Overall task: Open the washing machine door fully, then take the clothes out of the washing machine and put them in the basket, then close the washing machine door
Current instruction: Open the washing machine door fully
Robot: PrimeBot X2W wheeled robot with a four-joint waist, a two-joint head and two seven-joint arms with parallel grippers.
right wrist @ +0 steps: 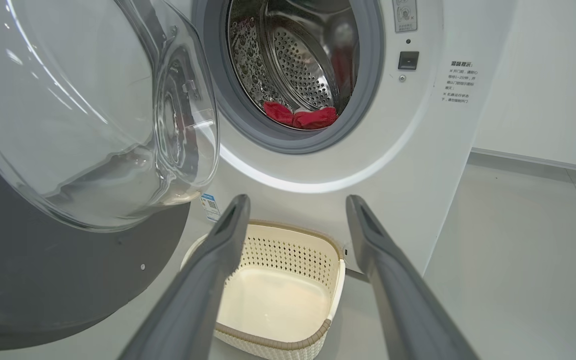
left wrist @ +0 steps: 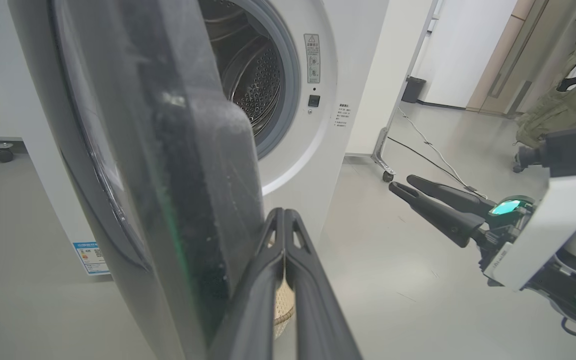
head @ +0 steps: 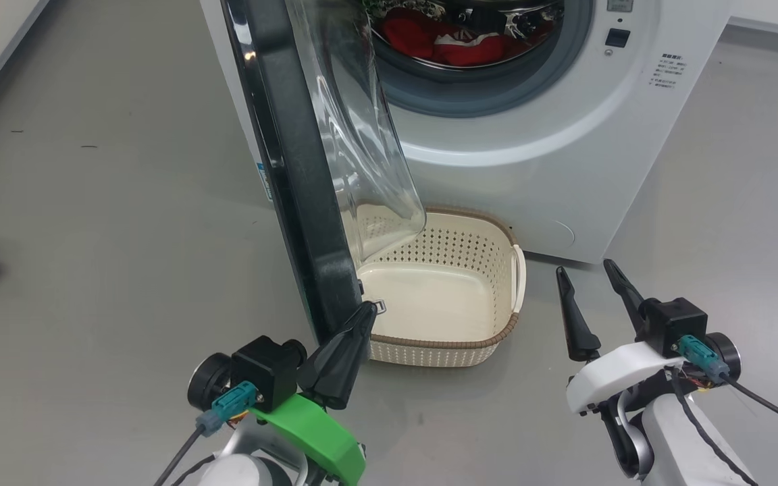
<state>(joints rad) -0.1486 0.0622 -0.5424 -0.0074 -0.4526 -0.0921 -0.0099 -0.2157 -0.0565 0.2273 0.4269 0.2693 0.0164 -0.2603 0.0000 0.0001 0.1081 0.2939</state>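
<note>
Red clothes in washing machine | left tool together beside door | right tool apart

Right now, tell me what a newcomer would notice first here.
The door stands swung out, edge-on mid-picture, with the shut left gripper at its lower edge. Red clothes lie in the machine, with an empty basket on the floor below. The right gripper hovers open to the basket's right.

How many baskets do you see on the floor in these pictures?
1. The basket stands on the floor in front of the washing machine, partly behind the open door in the head view. The door could hide more floor.
</note>
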